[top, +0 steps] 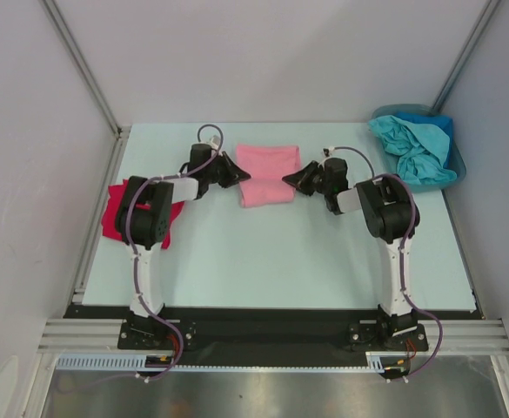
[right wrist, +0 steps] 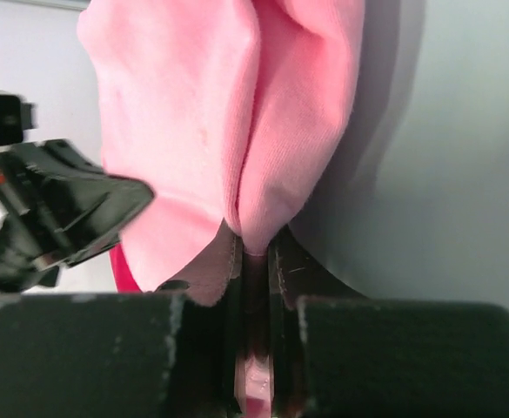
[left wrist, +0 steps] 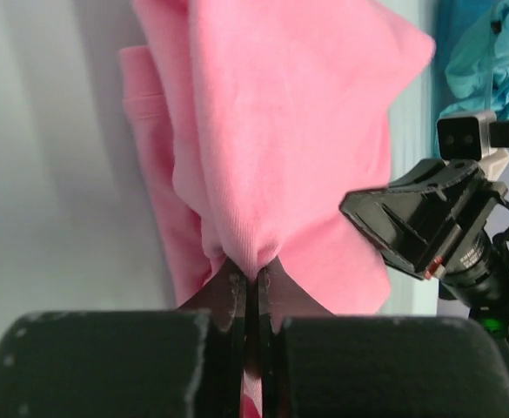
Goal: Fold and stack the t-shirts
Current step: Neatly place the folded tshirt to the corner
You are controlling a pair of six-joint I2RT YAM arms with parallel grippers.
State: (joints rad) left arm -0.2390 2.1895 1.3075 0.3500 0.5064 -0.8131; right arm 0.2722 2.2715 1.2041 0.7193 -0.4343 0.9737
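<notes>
Light pink t-shirt [top: 267, 172], soft plain cloth doubled into a rough rectangle, lies on the pale flat surface [top: 280, 261] toward its far edge, about midway between the left and right edges. We see it caught from both sides. The left hand [left wrist: 252, 283] is pinched tight on a bunched fold at the shirt's left edge, its fingers all but meeting with pink cloth between them. The right hand [right wrist: 254, 248] is clamped the same way on a fold at the right edge.

What matters for the coming move is that the shirt sits squarely between the two hands. They face each other across it, and the line from one pinch to the other runs left to right, parallel to the far edge of the surface. Neither arm is nearer than the other, so we judge this a two-handed step: both hands should rise and travel together, or the cloth will skew or slip out of one pinch.

A bright red t-shirt [top: 110, 213] lies folded at the left edge of the surface, partly under the left arm. A heap of teal and blue t-shirts [top: 406, 148] rests in a blue tub [top: 454, 161] at the far right corner. The heap is not folded yet, so we reckon most of the task remains.
</notes>
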